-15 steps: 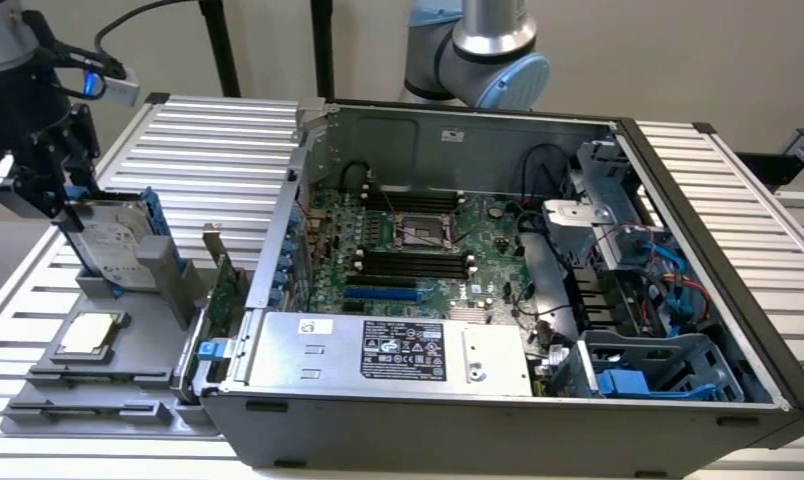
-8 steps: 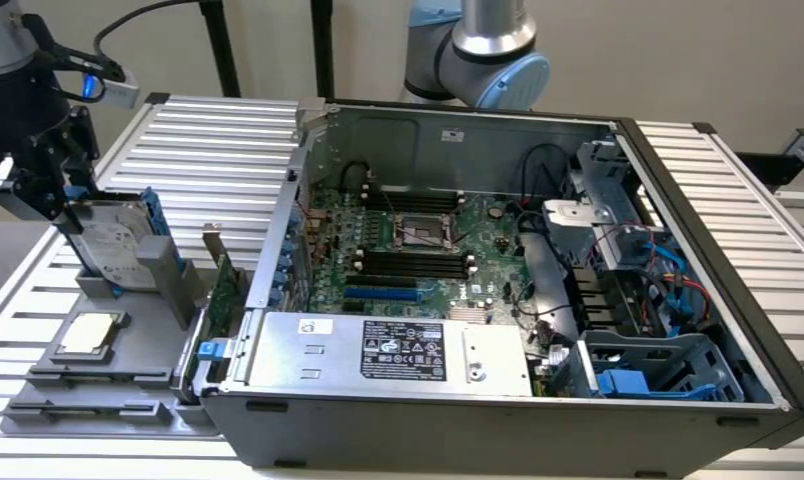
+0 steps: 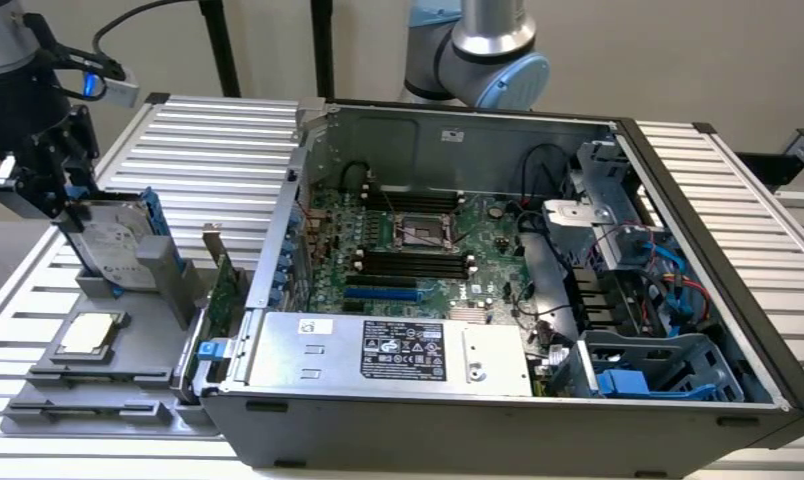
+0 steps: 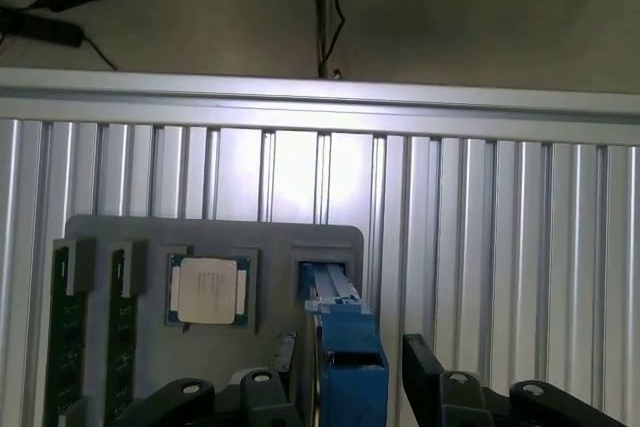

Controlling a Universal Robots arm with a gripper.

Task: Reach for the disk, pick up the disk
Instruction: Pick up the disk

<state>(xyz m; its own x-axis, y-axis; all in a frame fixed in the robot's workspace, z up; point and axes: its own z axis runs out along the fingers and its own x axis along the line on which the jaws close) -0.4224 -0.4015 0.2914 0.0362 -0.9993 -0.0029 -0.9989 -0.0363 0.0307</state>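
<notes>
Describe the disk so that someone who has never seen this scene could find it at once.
Start at the open computer case; a grey tray lies on the exterior view's left of it. The disk stands upright in the tray's slot, under the open gripper. Unlike the square chip lying flat beside it, it is a silver slab with blue rails.

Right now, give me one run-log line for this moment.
step: reach | tool: open, astride upright silver-grey hard drive with blue plastic rails | drive: standing in grey holder tray, not lifted
</notes>
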